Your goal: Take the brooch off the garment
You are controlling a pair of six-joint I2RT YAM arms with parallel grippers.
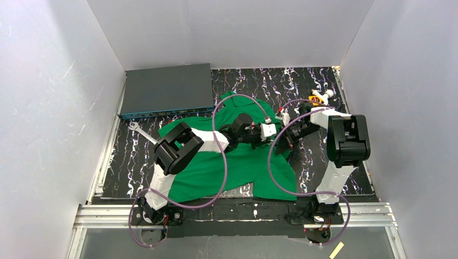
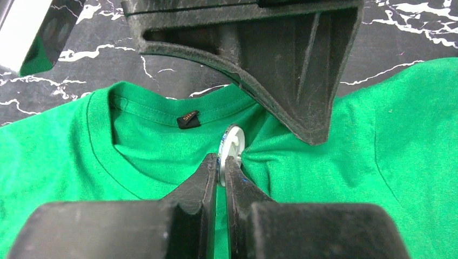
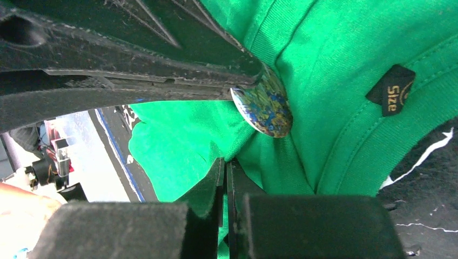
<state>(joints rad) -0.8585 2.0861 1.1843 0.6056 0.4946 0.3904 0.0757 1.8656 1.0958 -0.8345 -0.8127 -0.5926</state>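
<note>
The green shirt (image 1: 237, 164) lies spread on the black marbled table. No red-orange leaf brooch shows in any view. A small round badge (image 2: 235, 141) sits on the fabric just below the neckline, with a white back and a mottled blue-green-yellow face (image 3: 264, 110). My left gripper (image 2: 221, 164) is shut on the badge's edge. My right gripper (image 3: 225, 162) is shut on a fold of shirt (image 3: 335, 59) right below the badge. The two grippers meet tip to tip above the shirt's neck (image 1: 278, 128).
A flat grey box (image 1: 167, 89) lies at the back left. An orange-yellow ring with a white part (image 1: 317, 98) lies at the back right. A white tool (image 1: 137, 128) lies left of the shirt. White walls enclose the table. A black size label (image 2: 188, 119) sits inside the neckline.
</note>
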